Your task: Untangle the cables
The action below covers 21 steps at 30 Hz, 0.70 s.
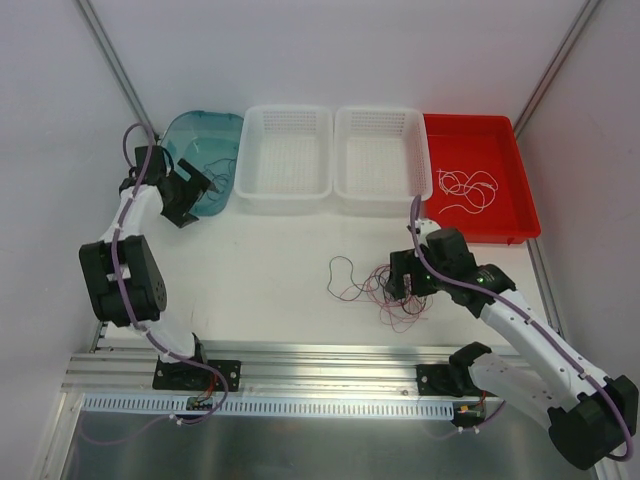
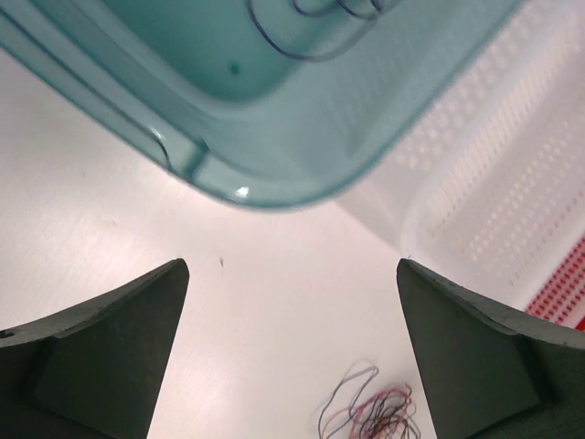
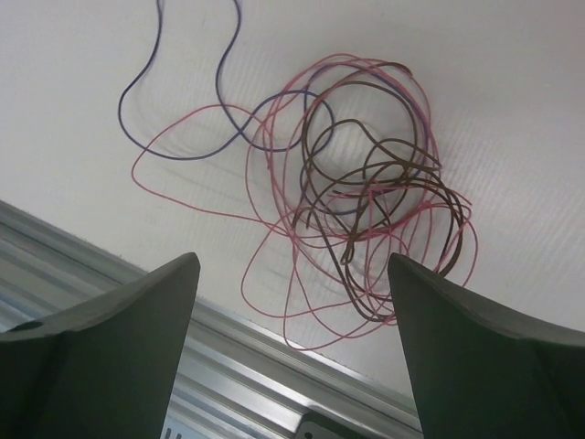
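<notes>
A tangle of cables [image 1: 392, 288] lies on the white table near its front edge, with pink, brown and purple strands looped through one another. In the right wrist view the brown strand [image 3: 366, 197] knots the middle, pink loops spread around it and a purple strand [image 3: 122, 114] runs off to the upper left. My right gripper [image 1: 403, 278] [image 3: 292, 261] hangs open above the tangle, holding nothing. My left gripper [image 1: 205, 185] [image 2: 291, 265] is open and empty beside the teal tray [image 2: 274, 137], which holds a dark cable [image 2: 302, 41]. A white cable [image 1: 468, 188] lies in the red tray [image 1: 520, 215].
Two white perforated baskets [image 1: 288, 160] [image 1: 382, 155] stand at the back between the teal tray [image 1: 190, 130] and the red tray. An aluminium rail [image 3: 137, 311] runs along the table's front edge, right under the tangle. White walls close in both sides.
</notes>
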Motion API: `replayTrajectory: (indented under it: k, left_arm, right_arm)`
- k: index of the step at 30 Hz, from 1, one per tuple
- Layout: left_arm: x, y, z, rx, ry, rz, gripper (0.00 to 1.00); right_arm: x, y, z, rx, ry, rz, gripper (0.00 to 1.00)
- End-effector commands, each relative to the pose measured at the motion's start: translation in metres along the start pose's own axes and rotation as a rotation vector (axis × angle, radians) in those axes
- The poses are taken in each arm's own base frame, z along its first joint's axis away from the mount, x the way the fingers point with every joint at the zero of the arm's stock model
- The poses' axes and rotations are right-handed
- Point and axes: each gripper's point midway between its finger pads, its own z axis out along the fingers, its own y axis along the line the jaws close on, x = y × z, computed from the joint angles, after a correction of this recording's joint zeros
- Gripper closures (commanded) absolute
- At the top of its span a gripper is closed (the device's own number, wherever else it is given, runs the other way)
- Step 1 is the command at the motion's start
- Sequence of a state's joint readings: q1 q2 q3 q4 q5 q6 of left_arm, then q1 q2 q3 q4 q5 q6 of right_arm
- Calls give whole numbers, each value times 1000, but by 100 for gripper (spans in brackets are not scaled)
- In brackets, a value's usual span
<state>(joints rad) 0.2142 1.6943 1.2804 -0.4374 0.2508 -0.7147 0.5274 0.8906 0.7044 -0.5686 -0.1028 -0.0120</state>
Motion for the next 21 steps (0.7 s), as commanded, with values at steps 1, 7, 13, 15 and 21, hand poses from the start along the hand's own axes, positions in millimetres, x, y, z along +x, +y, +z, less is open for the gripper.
replayTrajectory:
  k: [1, 7, 13, 15, 21]
  left_arm:
    - [14, -37, -51, 123, -112, 134, 1]
    - [101, -38, -77, 141, -107, 308, 1]
    - [181, -30, -71, 130, -8, 384, 1]
    - [215, -33, -66, 124, 54, 440, 1]
    - [285, -45, -41, 68, 193, 526, 6]
  right_arm:
    - [-17, -14, -8, 115, -65, 74, 11]
    - [-17, -31, 0, 222, -61, 174, 10]
    - [-13, -33, 20, 240, -39, 247, 9]
    - [-9, -35, 28, 258, -17, 262, 9]
    - [-4, -35, 40, 253, -9, 284, 9]
